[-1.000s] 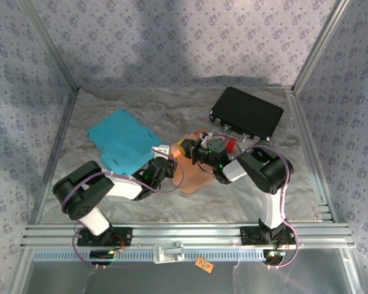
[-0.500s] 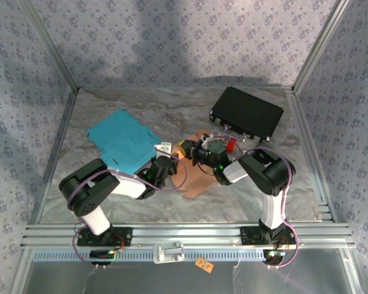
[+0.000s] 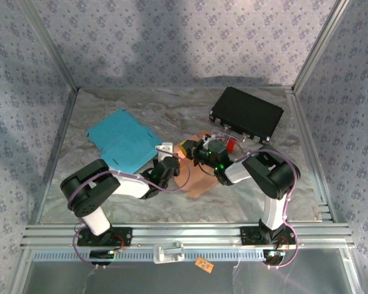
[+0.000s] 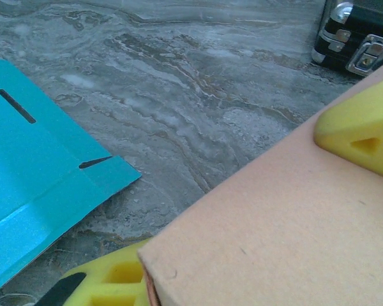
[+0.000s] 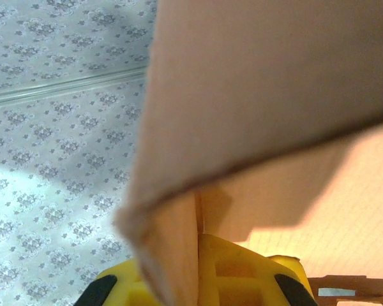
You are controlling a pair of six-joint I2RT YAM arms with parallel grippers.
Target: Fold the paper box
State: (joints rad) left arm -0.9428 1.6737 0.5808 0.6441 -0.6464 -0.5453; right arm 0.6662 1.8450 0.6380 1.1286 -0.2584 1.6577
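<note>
- Identify the paper box (image 3: pixel 199 179) by its plain peach-tan cardboard.
- Expect the flat sheet (image 3: pixel 122 142) to be solid turquoise with thin dark slots.
- Note that the case (image 3: pixel 246 113) is black with silver latches.
- Read the surface (image 3: pixel 172 110) as grey marbling with pale veins.
- Check the walls (image 3: pixel 172 37): lilac, with a small floral repeat.
- Find the yellow pads (image 4: pixel 360 131) on the left jaws.

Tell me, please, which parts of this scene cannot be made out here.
- Top external: the left arm and right arm cover much of the paper box; fold state unclear.
- Left wrist: a box panel hides whether the left gripper is touching it.
- Left wrist: edges cut off the teal sheet and black case.
- Right wrist: the box, blurred against the lens, hides the tips of the right gripper.
</note>
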